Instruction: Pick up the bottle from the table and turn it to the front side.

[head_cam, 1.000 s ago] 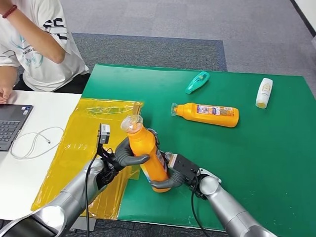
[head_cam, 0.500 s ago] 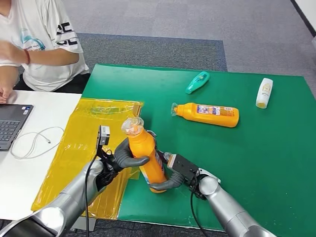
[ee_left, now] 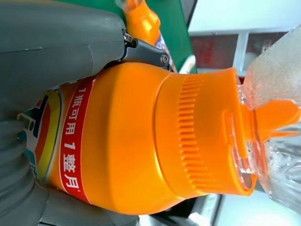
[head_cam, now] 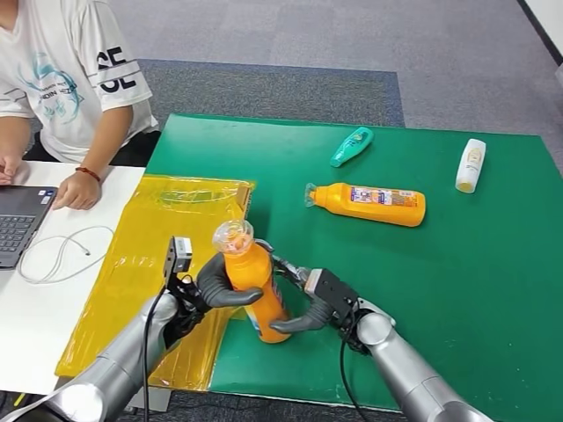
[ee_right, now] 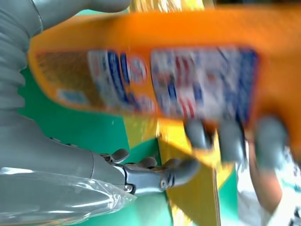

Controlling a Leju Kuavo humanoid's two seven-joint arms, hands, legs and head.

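Since the earlier frame: the orange bottle (head_cam: 255, 283) has shifted slightly toward my left and nearer to me, tilted about the same, cap end leaning left; my right thumb has slipped lower along its base; the person's forearm has come down to rest on the white desk.

Item 1, orange bottle: held off the green table (head_cam: 412, 264) between both my hands, above the table's near left corner, beside the edge of the yellow plastic sheet (head_cam: 139, 264). Ribbed orange cap with a clear plastic cover (head_cam: 233, 234) over the spout. My left wrist view shows a red label band with white characters (ee_left: 73, 146); my right wrist view shows the printed label, blurred and unreadable.

Item 2, my left hand (head_cam: 215, 283): grasping the bottle's upper body just below the cap, thumb across its near face.

Item 3, my right hand (head_cam: 312, 303): grasping the bottle's lower part, thumb curved under the base, fingers behind it.

Item 4, second orange bottle (head_cam: 369, 203): lying on its side mid-table, cap pointing left, label upward.

Item 5, teal tube (head_cam: 352, 146): lying at the far side of the table, beyond the second orange bottle.

Item 6, white bottle (head_cam: 471, 164): lying near the far right edge, well apart from the others.

Item 7, white desk (head_cam: 40, 299): left of the table, bearing a laptop (head_cam: 20, 220) and a white cable (head_cam: 63, 251).

Item 8, person (head_cam: 63, 79): seated behind the desk in a white printed shirt, one hand (head_cam: 76, 190) resting on the desk near the laptop.
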